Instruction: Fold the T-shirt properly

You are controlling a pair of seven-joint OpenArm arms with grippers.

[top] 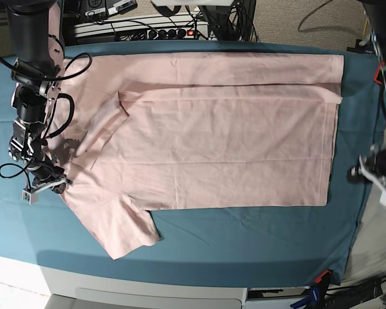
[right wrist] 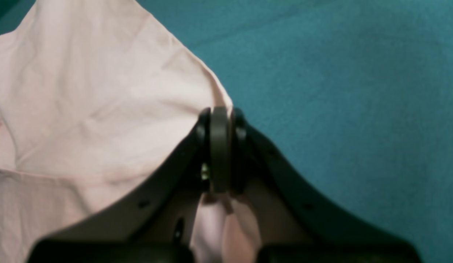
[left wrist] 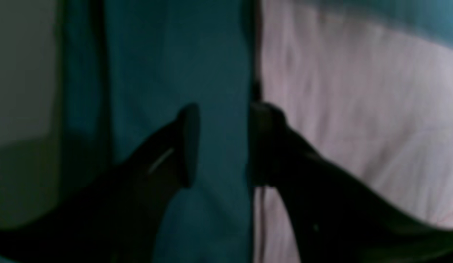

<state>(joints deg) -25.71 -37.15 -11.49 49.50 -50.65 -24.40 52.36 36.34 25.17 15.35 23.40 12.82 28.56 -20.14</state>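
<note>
The pale pink T-shirt [top: 212,141] lies spread flat on the teal table cloth [top: 244,238], plain side up, its far long edge folded over. One sleeve [top: 125,235] sticks out at the near left. My right gripper [top: 50,183] is at the shirt's left edge, and in the right wrist view it [right wrist: 221,113] is shut on a pinch of the pink fabric [right wrist: 84,109]. My left gripper [top: 365,172] is low by the table's right edge. In the left wrist view it [left wrist: 224,120] is open over teal cloth, one finger [left wrist: 264,138] at the edge of the shirt [left wrist: 357,109].
Cables and a power strip [top: 148,29] lie behind the table's far edge. Clamps [top: 321,278] hold the cloth at the near right corner. Teal cloth shows along the front and right of the shirt.
</note>
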